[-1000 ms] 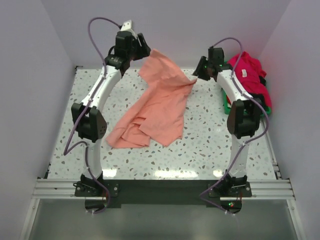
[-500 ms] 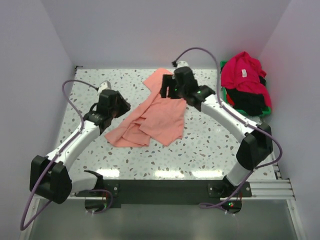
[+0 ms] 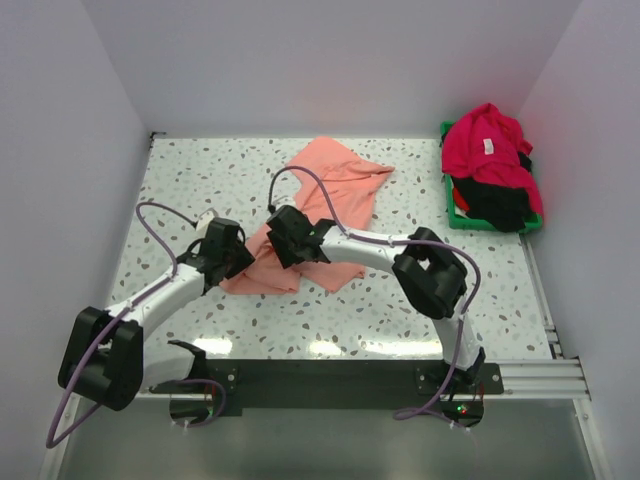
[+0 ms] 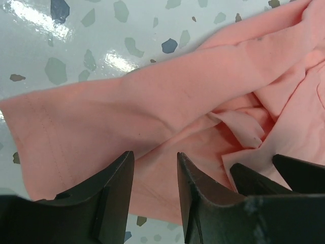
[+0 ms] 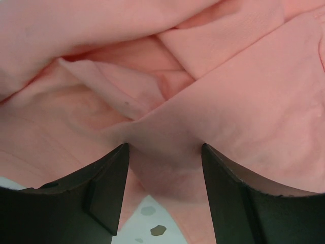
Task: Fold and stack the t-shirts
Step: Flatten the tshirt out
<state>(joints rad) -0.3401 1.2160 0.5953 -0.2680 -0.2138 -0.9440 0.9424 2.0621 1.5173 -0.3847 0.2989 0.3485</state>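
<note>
left arm (image 3: 150, 295) low | left fingers (image 4: 114, 198) parted | right arm (image 3: 370, 250) folded low | right fingers (image 5: 104, 188) wide apart

Salmon-pink t-shirt (image 5: 244, 101) fills the view in rumpled folds. Right gripper (image 5: 165, 150) at 6 o'clock: jaws spread, a cloth ridge between the tips. Speckled table (image 5: 152, 226) shows below them.

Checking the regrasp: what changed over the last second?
Both arms let go of the raised salmon-pink t-shirt, which dropped onto the table, then swung down to its near edge; left fingers and right fingers are open over it. Crimson t-shirt and green bin unchanged.
</note>
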